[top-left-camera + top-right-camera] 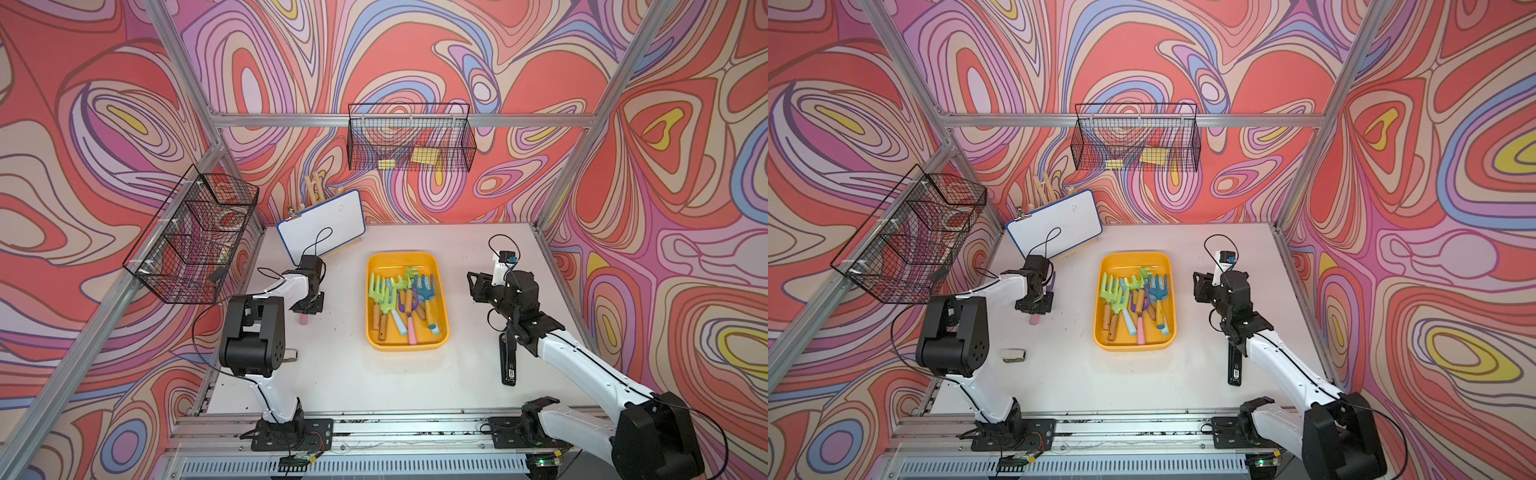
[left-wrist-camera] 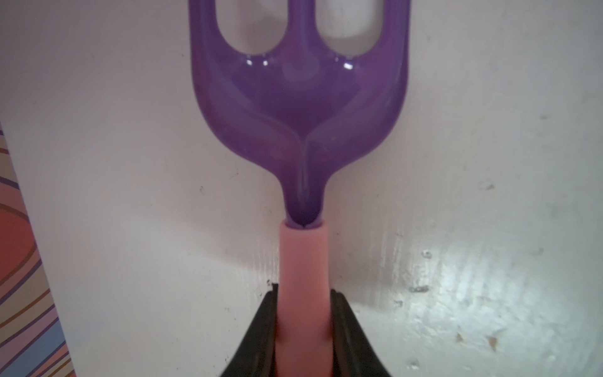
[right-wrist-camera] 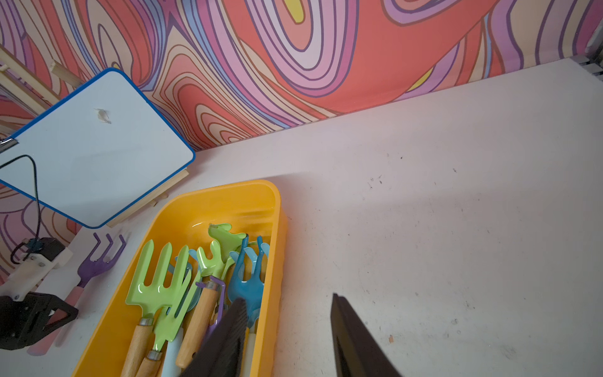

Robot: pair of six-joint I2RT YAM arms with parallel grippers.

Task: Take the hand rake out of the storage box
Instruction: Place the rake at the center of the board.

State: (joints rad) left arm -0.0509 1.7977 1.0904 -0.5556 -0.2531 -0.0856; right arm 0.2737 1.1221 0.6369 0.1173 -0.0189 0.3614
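One hand rake (image 2: 300, 107) | clamped in left pincer (image 2: 303, 326), outside storage box (image 1: 399, 264) | right pincer (image 3: 287, 298) apart

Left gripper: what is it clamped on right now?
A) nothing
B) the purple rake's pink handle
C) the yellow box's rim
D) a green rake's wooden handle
B: the left wrist view shows the left gripper closed on the pink handle of the purple hand rake, outside the storage box.

The storage box (image 1: 399, 259) is yellow-orange; the hand rake (image 2: 300, 107) at its 9 o'clock has a purple head and pink handle. Other rakes (image 1: 380, 291) are lime green, blue and purple. Walls (image 1: 415, 62) swirl red, pink and lilac; worktop (image 1: 332, 374) white.
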